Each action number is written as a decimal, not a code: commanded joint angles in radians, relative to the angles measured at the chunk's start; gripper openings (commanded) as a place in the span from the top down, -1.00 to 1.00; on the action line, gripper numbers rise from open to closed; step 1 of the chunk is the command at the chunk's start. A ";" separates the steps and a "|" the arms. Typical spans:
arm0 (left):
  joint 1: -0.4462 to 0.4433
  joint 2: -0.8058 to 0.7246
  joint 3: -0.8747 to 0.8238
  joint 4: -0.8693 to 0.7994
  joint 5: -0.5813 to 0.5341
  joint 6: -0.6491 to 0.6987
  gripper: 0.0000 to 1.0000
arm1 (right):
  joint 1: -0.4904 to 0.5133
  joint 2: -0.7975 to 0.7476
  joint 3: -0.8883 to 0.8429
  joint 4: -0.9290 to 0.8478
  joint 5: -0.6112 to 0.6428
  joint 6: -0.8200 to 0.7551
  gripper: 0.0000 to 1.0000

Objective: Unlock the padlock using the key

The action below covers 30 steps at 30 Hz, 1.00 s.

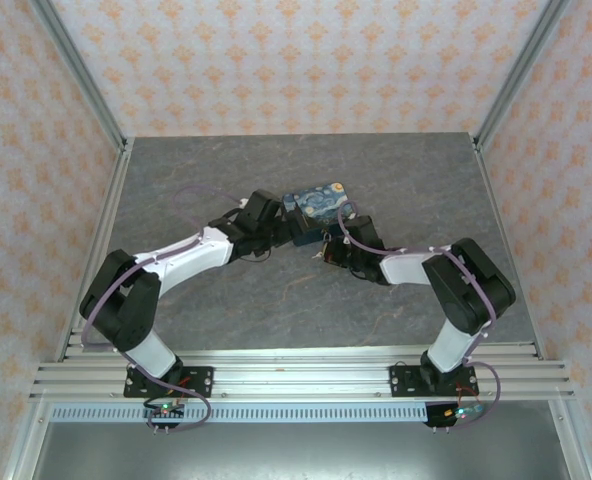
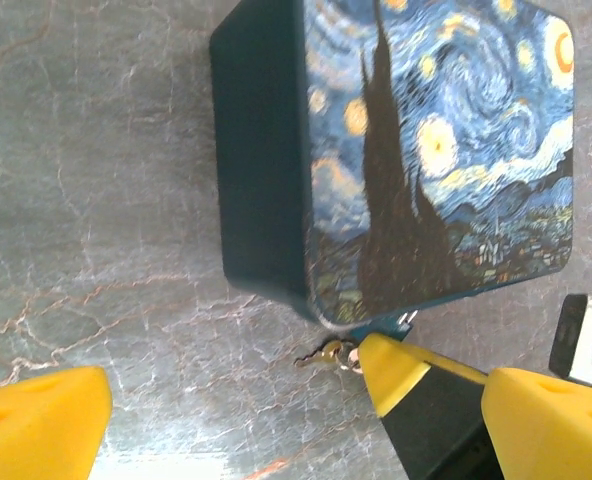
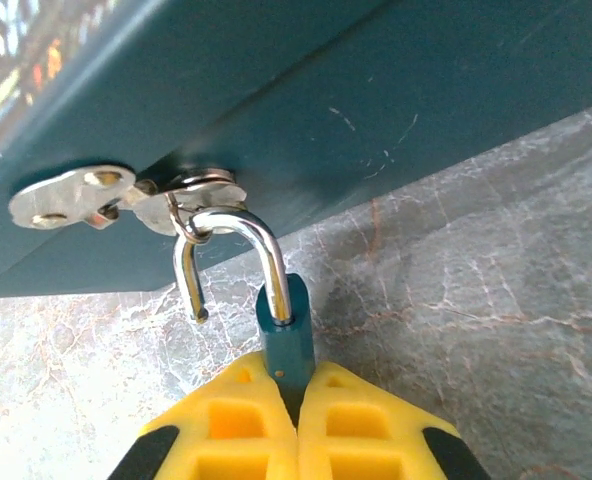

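The padlock [image 3: 286, 330] is a small teal body with a silver shackle, hooked through the metal hasp ring [image 3: 191, 205] of a dark teal box [image 1: 316, 203] whose lid carries a starry-night painting. One shackle leg hangs free of the body. My right gripper [image 3: 296, 400] is shut on the padlock's body, yellow fingers [image 3: 231, 425] pressed to both sides. The key [image 2: 326, 353], small and brass on a ring, hangs from the padlock by the box's corner, beside a right fingertip [image 2: 396, 370]. My left gripper [image 2: 296, 425] stands open wide just to the left of the box, holding nothing.
The grey marbled table [image 1: 226, 300] has patterned walls at the back and on both sides. Both arms meet at the box in the middle. A metal rail [image 1: 296, 375] runs along the near edge.
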 commanded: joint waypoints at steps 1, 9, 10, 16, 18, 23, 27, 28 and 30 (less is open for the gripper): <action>0.008 0.028 0.066 -0.080 -0.082 0.055 -0.91 | -0.006 -0.043 -0.023 -0.007 0.025 0.006 1.00; 0.005 0.112 0.183 -0.197 -0.209 0.107 -0.91 | -0.017 -0.075 -0.067 0.003 0.031 0.019 1.00; 0.003 0.123 0.193 -0.206 -0.221 0.110 -0.91 | -0.019 -0.079 -0.071 0.002 0.031 0.022 1.00; -0.028 0.193 0.251 -0.246 -0.277 0.136 -0.91 | -0.031 -0.095 -0.097 0.016 0.035 0.040 1.00; -0.041 0.208 0.255 -0.246 -0.290 0.138 -0.91 | -0.034 -0.098 -0.104 0.020 0.035 0.046 1.00; -0.067 0.232 0.252 -0.236 -0.305 0.132 -0.91 | -0.045 -0.101 -0.120 0.039 0.035 0.067 1.00; -0.085 0.238 0.236 -0.231 -0.323 0.124 -0.91 | -0.050 -0.102 -0.128 0.058 0.032 0.090 1.00; -0.088 0.238 0.229 -0.229 -0.327 0.121 -0.91 | -0.050 -0.102 -0.130 0.066 0.031 0.096 1.00; -0.094 0.236 0.212 -0.220 -0.331 0.109 -0.91 | -0.051 -0.103 -0.136 0.081 0.029 0.110 1.00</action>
